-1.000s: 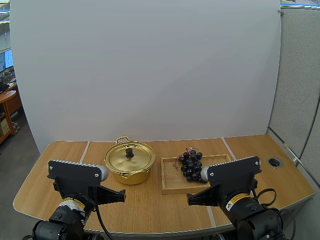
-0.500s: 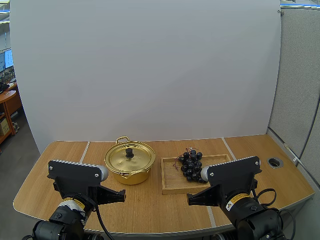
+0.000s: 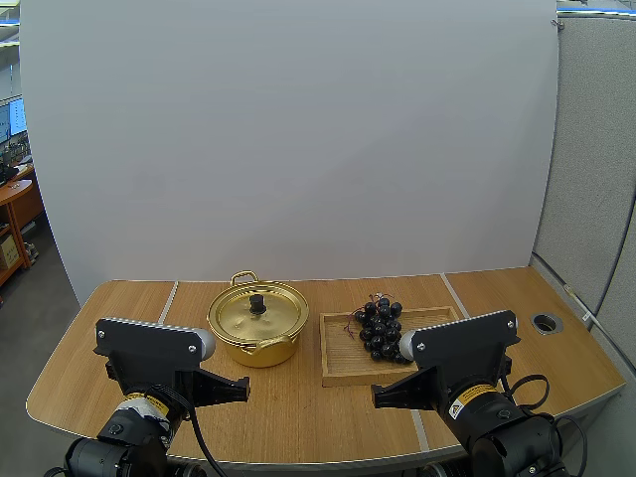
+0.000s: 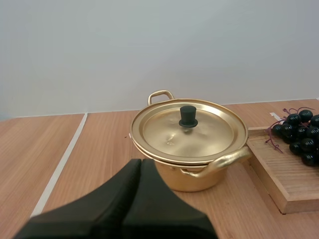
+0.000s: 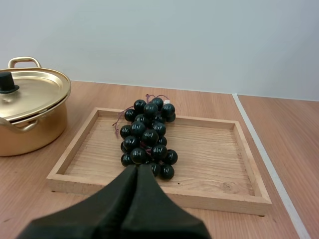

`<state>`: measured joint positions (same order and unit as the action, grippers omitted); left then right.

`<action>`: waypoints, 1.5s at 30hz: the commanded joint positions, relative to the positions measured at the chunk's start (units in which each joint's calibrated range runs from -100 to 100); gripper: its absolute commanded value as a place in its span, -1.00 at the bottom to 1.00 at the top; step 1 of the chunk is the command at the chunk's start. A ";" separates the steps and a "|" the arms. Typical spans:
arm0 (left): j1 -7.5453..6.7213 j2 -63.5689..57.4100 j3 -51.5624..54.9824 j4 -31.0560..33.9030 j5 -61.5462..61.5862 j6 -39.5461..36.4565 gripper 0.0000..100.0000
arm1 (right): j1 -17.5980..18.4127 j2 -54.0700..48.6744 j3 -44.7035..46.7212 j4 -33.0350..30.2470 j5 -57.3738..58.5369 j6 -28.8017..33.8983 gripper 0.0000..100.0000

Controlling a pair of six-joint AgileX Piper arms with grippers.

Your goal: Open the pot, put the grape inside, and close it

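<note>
A gold pot [image 3: 257,324] stands on the table with its lid [image 4: 188,130] on, a black knob [image 4: 188,116] at the lid's centre. To its right a bunch of dark grapes [image 3: 380,326] lies in a wooden tray [image 3: 338,363]. My left gripper [image 4: 140,164] is shut on nothing, its fingers together as one wedge just short of the pot. My right gripper [image 5: 137,170] is likewise shut and empty, its tip near the front rim of the tray [image 5: 164,194], before the grapes [image 5: 147,137]. Both arms sit low at the table's near edge.
The pot [image 5: 30,109] and tray stand side by side mid-table. A round grommet hole [image 3: 546,322] sits at the far right of the tabletop. Bare wood lies to the left of the pot and along the front edge.
</note>
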<state>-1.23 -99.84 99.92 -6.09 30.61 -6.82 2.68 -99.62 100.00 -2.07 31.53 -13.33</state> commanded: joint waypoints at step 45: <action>-0.04 10.61 -48.84 -0.89 33.36 0.92 -1.00 | -0.18 10.04 -48.69 0.00 58.34 -0.01 -1.00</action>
<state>-1.23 -92.57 52.42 -6.09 60.74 -6.60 2.68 -92.48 52.29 -2.07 87.56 -13.04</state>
